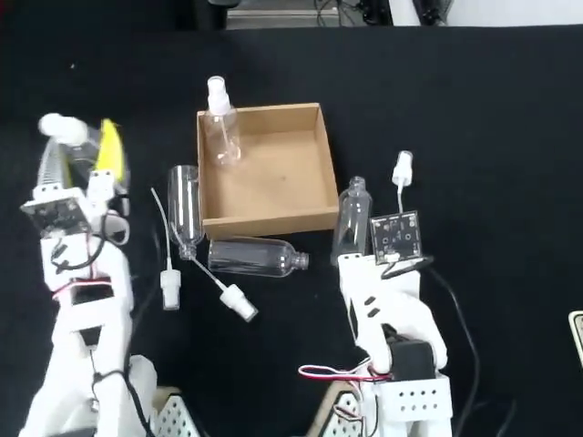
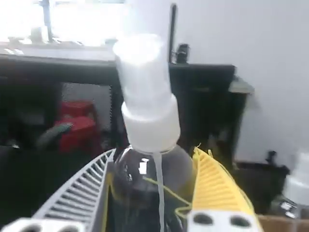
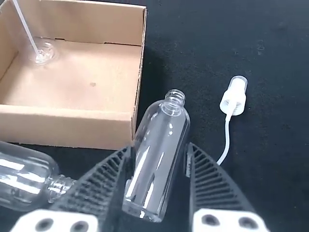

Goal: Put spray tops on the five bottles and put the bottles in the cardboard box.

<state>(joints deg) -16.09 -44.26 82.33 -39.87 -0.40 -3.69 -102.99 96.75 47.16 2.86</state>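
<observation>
My left gripper [image 1: 80, 150] [image 2: 153, 162] is raised over the table's left side. It is shut on a clear bottle [image 2: 145, 179] that carries a white spray top [image 1: 56, 126] [image 2: 145, 92]. My right gripper [image 1: 357, 232] [image 3: 157, 154] is shut on an open-necked bottle [image 1: 352, 214] [image 3: 157, 154] just right of the cardboard box [image 1: 273, 218] [image 3: 72, 125]. A loose spray top [image 1: 402, 169] [image 3: 234, 96] lies beyond this bottle. One topped bottle [image 1: 221, 123] [image 3: 42, 53] stands in the box's far left corner.
Two open bottles lie left of and in front of the box, one [image 1: 185, 208] pointing toward me, the other [image 1: 255, 257] [image 3: 21, 186] lying crosswise. Near them lie two spray tops [image 1: 170, 284] [image 1: 239, 302] with long tubes. Black cloth covers the table.
</observation>
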